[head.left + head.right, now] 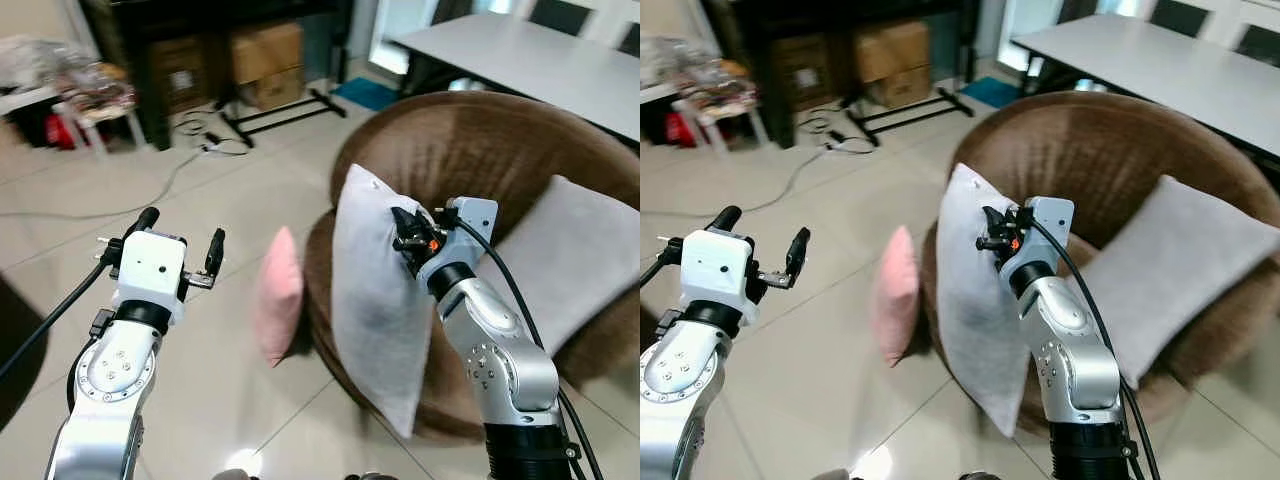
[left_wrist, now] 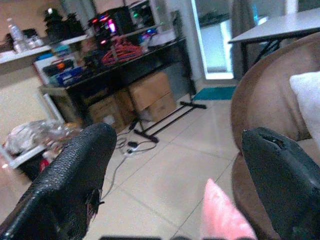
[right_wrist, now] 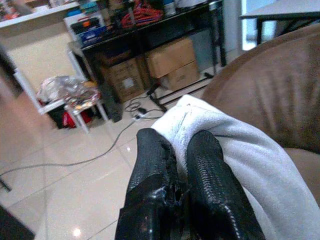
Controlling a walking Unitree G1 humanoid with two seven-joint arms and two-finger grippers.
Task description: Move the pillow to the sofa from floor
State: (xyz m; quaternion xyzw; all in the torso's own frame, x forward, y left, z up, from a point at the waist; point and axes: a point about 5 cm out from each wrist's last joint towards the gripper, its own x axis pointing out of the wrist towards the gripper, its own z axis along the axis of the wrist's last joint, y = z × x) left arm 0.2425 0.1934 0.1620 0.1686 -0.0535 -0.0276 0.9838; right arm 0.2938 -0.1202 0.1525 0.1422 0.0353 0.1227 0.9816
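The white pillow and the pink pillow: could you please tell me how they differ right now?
The white pillow is held upright at its top edge by the right end effector, against the brown sofa; the pink pillow stands on the floor, ungripped. The white one looks larger. Only the pink one stands on edge beside the sofa.

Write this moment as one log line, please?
right hand: shut on grey pillow | left hand: open, idle | pink pillow: floor
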